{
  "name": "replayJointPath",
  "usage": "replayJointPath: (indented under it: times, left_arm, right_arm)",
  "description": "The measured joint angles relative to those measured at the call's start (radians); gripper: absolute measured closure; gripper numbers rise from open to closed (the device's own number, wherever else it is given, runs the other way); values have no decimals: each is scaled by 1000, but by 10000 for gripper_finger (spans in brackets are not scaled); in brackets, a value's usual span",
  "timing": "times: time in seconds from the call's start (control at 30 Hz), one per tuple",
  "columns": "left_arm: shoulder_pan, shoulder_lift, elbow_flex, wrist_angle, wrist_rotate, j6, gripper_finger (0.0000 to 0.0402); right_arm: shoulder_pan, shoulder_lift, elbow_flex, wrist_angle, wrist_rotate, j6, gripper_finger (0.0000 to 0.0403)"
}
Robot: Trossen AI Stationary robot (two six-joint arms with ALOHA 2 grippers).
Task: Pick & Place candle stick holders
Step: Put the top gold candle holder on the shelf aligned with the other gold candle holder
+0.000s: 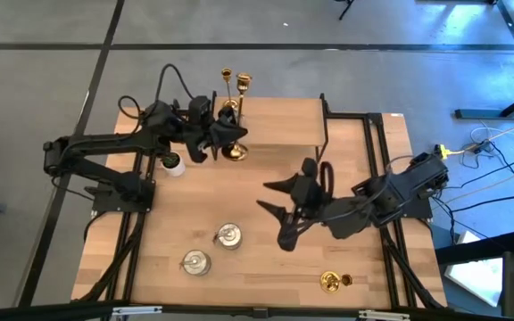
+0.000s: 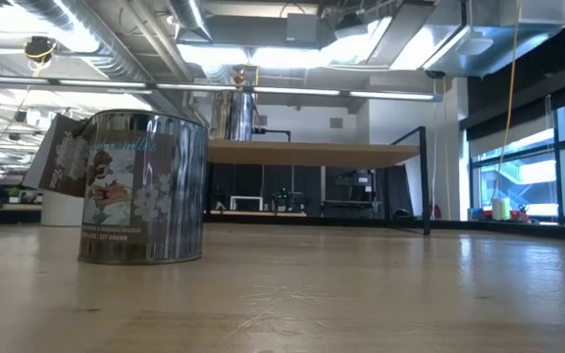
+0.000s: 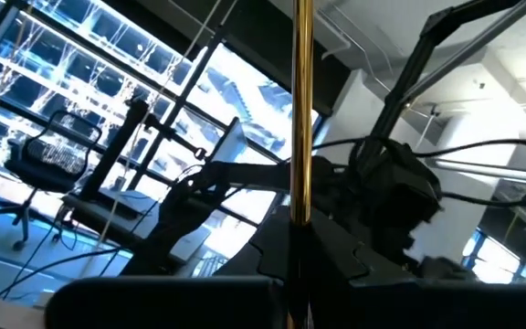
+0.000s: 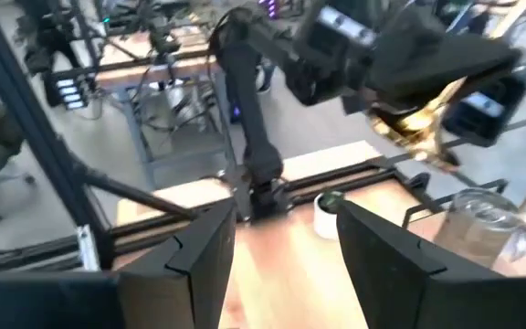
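So the left gripper [image 1: 230, 134] is clamped tight on the slim stem of a gold holder [image 1: 233, 150], over by the near edge of the raised shelf [image 1: 279, 125] at the back of the table [image 1: 266, 178]. In the left wrist view that gold stem [image 3: 303, 110] runs straight up out of the closed fingers, so the grip looks square and the holder looks upright. Whether its round base is touching the wood or just clear of it, I can't tell from above.

Judging by that, the step in hand is carrying or setting this 1 down. I'd keep the stem vertical, go slow, and only let go once the base sits flat, because a tall thin piece like that will probably tip if it's dropped at an angle. Also watch the other gold holder [image 1: 236, 82] standing at the shelf's far-left corner and the small white pot [image 1: 173, 164] just beside the left arm. Both are close enough to get knocked.

The right gripper [image 1: 279, 209] hangs mid-table, fingers apart with nothing between them, so it's empty. 2 silvery candle tins [image 1: 212, 250] sit near the front, slightly apart from each other, and 1 more gold holder [image 1: 333, 282] lies tipped over near the front right. Those 3 look like they're waiting their turn.
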Motion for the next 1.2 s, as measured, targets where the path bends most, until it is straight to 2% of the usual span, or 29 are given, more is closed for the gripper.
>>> replayJointPath:
  times: [0.13, 0.23, 0.33, 0.43, 0.63, 0.77, 0.9, 0.93, 1.0, 1.13, 1.2]
  left_arm:
    - [12, 0, 1, -17, -23, 0, 392]
    - [20, 0, 0, -44, -48, 2, 392]
    - [21, 0, 1, -62, -84, 23, 392]
    - [21, 0, 1, -101, -130, 51, 392]
    - [32, 26, 1, -112, -201, 58, 392]
    - [16, 84, 2, -21, -281, 58, 390]
    - [-18, 182, 26, 90, -331, 176, 389]
    - [-24, 212, 50, 88, -333, 180, 390]
    - [-30, 272, 100, 87, -330, 173, 392]
    - [-35, 390, 230, 84, -300, 195, 392]
    - [-35, 429, 292, 87, -274, 219, 392]
  right_arm:
    - [-19, -19, -19, -29, -29, -22, 205]
    - [-33, -87, -80, -29, -46, -55, 205]
    - [-46, -185, -220, 31, -81, -68, 205]
    - [-65, -307, -418, 174, -131, -98, 206]
    - [-175, -604, -832, 549, -344, -155, 211]
    - [-300, -752, -956, 643, -482, -170, 212]
    - [-413, -807, -979, 605, -525, -179, 212]
    - [-440, -813, -979, 601, -565, -190, 211]
    - [-513, -818, -979, 620, -715, -185, 209]
    - [-689, -783, -979, 713, -1022, -33, 207]
    - [-760, -771, -979, 741, -1084, 0, 207]
